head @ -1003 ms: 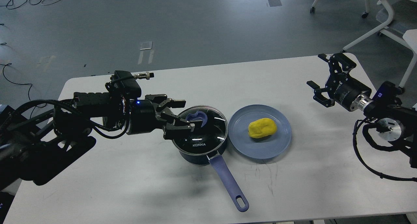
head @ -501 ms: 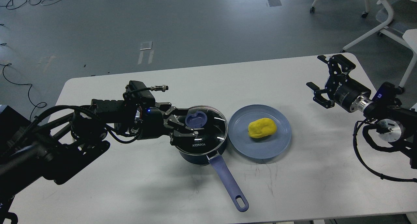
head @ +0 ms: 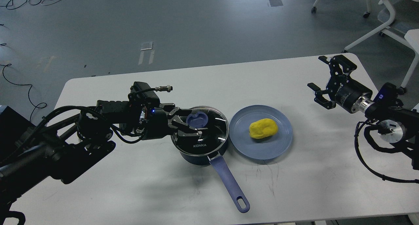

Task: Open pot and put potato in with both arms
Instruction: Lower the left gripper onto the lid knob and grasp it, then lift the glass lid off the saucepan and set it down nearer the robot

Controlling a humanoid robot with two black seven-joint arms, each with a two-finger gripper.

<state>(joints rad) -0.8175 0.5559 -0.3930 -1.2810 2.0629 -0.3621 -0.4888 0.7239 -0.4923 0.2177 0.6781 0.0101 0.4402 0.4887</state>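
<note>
A dark blue pot (head: pixel 199 153) with a long blue handle stands in the middle of the white table (head: pixel 131 192). Its glass lid (head: pixel 212 133) with a blue knob (head: pixel 197 119) is on it. My left gripper (head: pixel 193 123) reaches in from the left at lid level, fingers open on either side of the knob and close to it. A yellow potato (head: pixel 263 128) lies on a blue plate (head: pixel 278 149) just right of the pot. My right gripper (head: pixel 319 77) is open and empty above the table's right end, well apart from the plate.
The pot's handle (head: pixel 229 182) points toward the table's front edge. Chair legs (head: pixel 376 28) stand on the floor behind the table's right corner. Cables lie on the floor at the far left.
My left gripper has moved right and down onto the lid, and its fingers have drawn in around the knob. The right arm has barely moved. Pot, lid and potato are unmoved.
</note>
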